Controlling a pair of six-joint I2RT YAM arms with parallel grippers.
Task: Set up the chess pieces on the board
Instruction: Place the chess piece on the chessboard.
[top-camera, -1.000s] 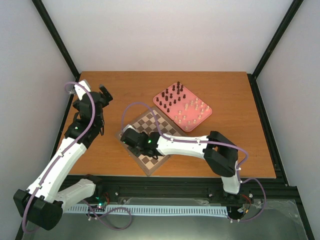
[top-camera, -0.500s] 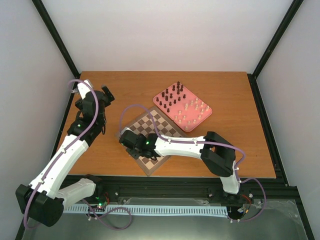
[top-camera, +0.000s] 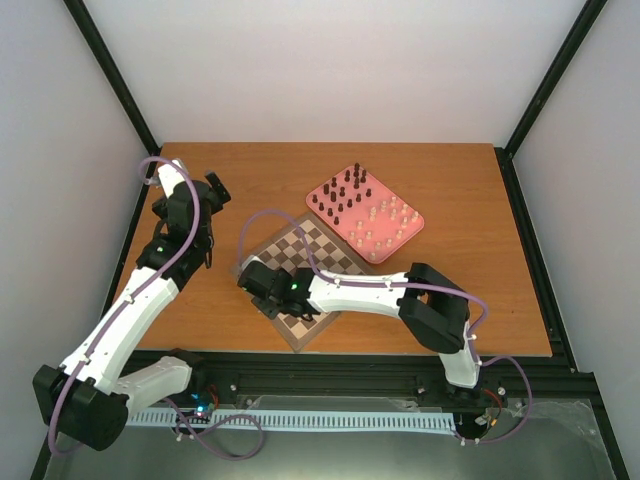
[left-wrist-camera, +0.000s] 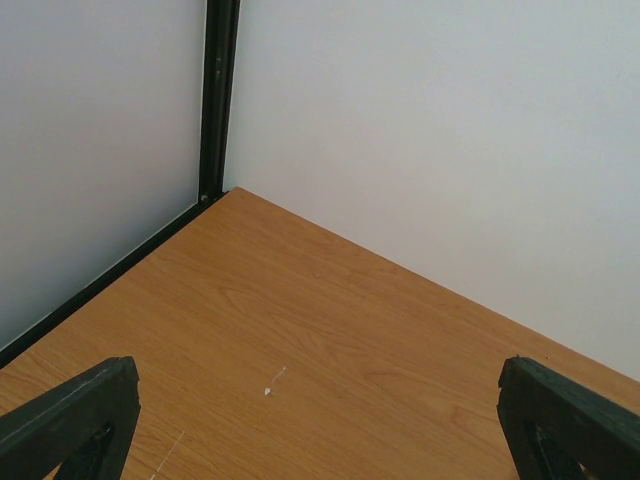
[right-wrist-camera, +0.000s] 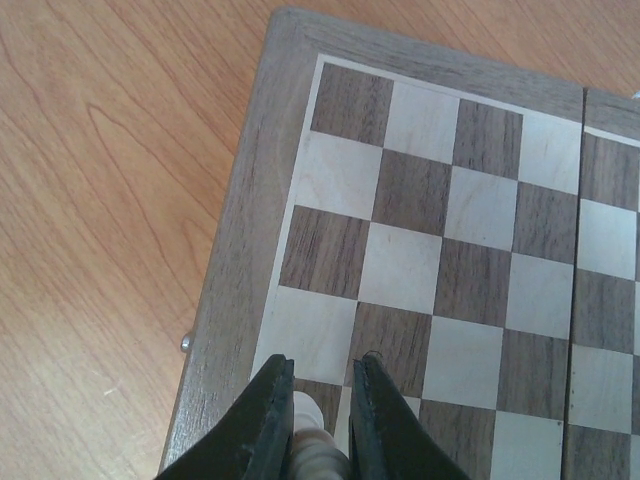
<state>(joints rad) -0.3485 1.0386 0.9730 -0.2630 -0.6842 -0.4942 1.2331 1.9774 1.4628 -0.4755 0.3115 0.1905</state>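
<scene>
Orange-brown wood forms the tabletop (top-camera: 450, 290) that carries everything. The chessboard (top-camera: 335, 255) lies turned cornerwise near its middle. Just beyond the chessboard's far-right edge sits the pink tray (top-camera: 383, 257). The dark brown pieces (top-camera: 345, 190) stand upright in its far-left half and the cream pieces (top-camera: 388, 218) in its near-right half. The left pincer (left-wrist-camera: 320, 420) hangs above the far-left part of the tabletop, well apart from the chessboard, its fingers spread wide over plain wood. The right pincer (right-wrist-camera: 322, 370) is over the chessboard's near-left edge, just inside the border. Its fingers are drawn close and pinch a single cream piece (right-wrist-camera: 305, 412). Whether that piece touches the square beneath cannot be told.
</scene>
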